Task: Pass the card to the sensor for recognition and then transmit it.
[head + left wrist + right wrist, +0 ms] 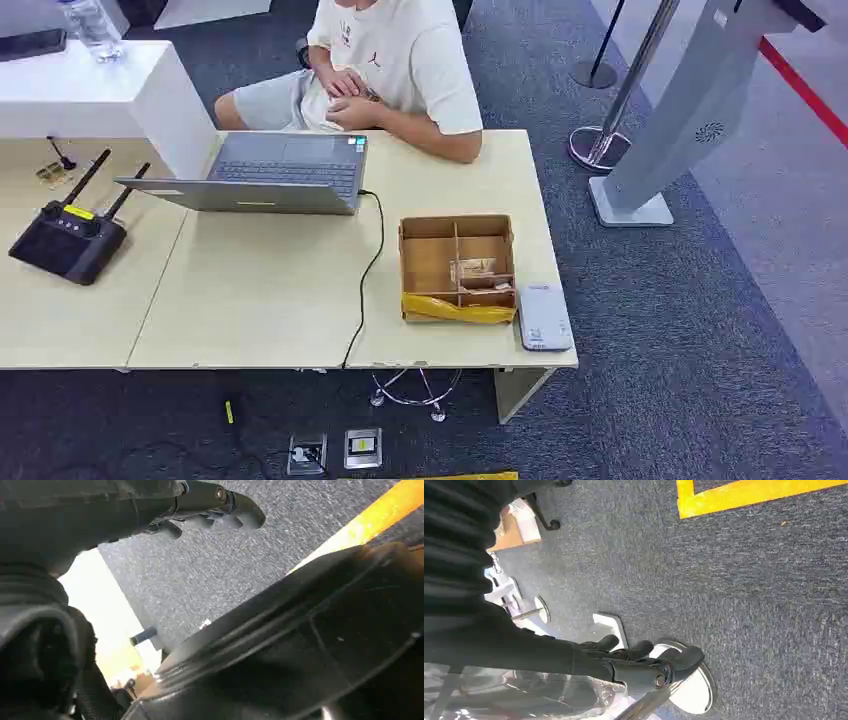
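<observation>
Cards (473,268) lie in a divided cardboard box (427,262) beside the white sensor (544,316). Thin, stiff, light, likely slippery; pinch one by its edge. Left hand (210,515) and right hand (644,660) hang empty, fingers loosely apart.

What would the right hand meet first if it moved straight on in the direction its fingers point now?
Probably the carpet: the right hand hangs empty, fingers toward the floor near a stanchion base; depth is unclear.
</observation>
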